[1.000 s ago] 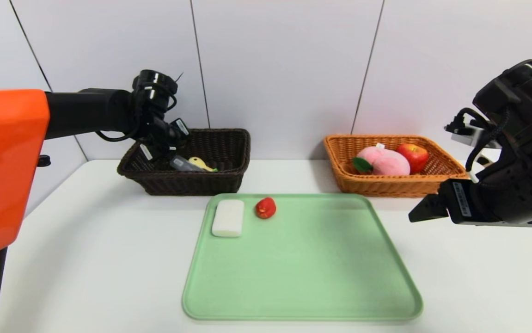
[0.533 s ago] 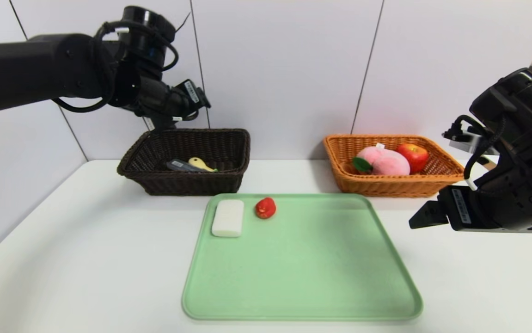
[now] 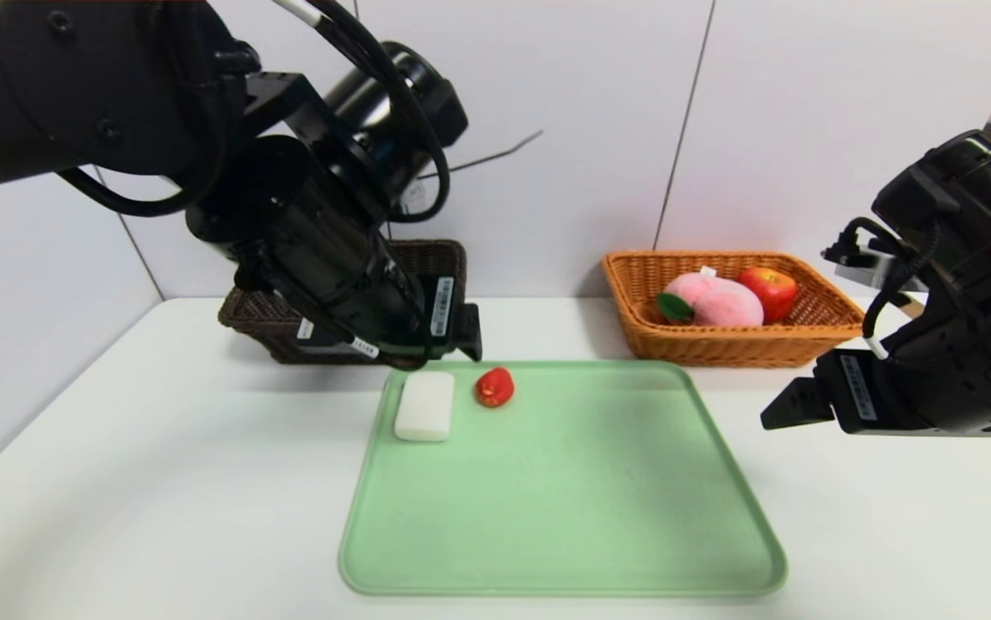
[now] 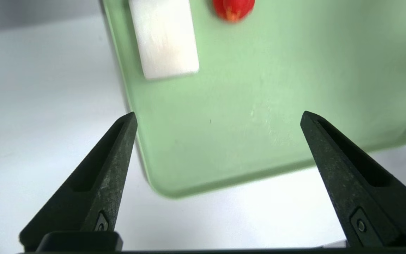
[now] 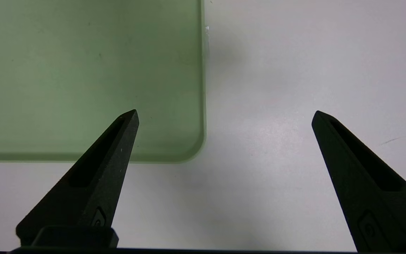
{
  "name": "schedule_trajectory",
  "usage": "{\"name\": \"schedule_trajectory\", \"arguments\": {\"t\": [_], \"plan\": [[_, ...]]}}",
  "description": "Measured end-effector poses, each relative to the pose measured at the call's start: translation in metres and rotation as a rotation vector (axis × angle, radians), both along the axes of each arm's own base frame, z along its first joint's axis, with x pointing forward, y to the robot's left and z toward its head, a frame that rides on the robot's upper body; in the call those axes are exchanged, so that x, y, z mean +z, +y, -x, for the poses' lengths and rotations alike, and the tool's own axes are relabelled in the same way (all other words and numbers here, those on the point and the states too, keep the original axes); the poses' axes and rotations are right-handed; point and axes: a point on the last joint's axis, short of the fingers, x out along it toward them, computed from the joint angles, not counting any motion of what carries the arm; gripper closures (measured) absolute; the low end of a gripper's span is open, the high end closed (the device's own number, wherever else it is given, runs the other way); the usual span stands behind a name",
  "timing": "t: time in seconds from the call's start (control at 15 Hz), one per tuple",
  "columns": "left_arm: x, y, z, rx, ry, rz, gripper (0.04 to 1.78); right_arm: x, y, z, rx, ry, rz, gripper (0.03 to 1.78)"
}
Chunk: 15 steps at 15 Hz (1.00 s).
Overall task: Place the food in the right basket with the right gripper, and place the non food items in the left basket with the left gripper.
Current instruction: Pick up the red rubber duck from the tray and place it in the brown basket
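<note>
The white block and the small red strawberry lie at the far left of the green tray. My left gripper hangs open and empty above the tray on the near side of the block, in front of the dark brown basket. The arm hides the basket's inside, so the grey case and the fork are hidden. In the left wrist view the open gripper frames the tray, with the block and strawberry beyond. The peach and apple lie in the orange basket. My right gripper is open and empty, right of the tray.
The white table runs to a white wall close behind both baskets. The right wrist view shows the open gripper over bare table beside a tray corner. The near and right parts of the tray hold nothing.
My left arm has risen out of the dark basket and swung forward and right, to above the tray on the near side of the white block. It now covers most of that basket. The right arm has barely moved.
</note>
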Motion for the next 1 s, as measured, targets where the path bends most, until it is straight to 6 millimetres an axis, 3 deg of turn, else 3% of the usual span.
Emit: {"name": "schedule_trajectory", "arguments": {"t": [0.4, 0.67, 1.0], "plan": [[-0.03, -0.045, -0.003, -0.059, 0.029, -0.014, 0.15, -0.002, 0.0, 0.001, 0.002, 0.005, 0.004, 0.11], [-0.063, -0.077, -0.014, 0.013, -0.028, -0.072, 0.14, -0.002, 0.0, 0.001, 0.003, 0.007, 0.004, 0.11], [-0.093, -0.098, -0.029, 0.029, -0.058, -0.102, 0.13, -0.003, 0.0, 0.001, 0.002, 0.013, 0.007, 0.11]]}}
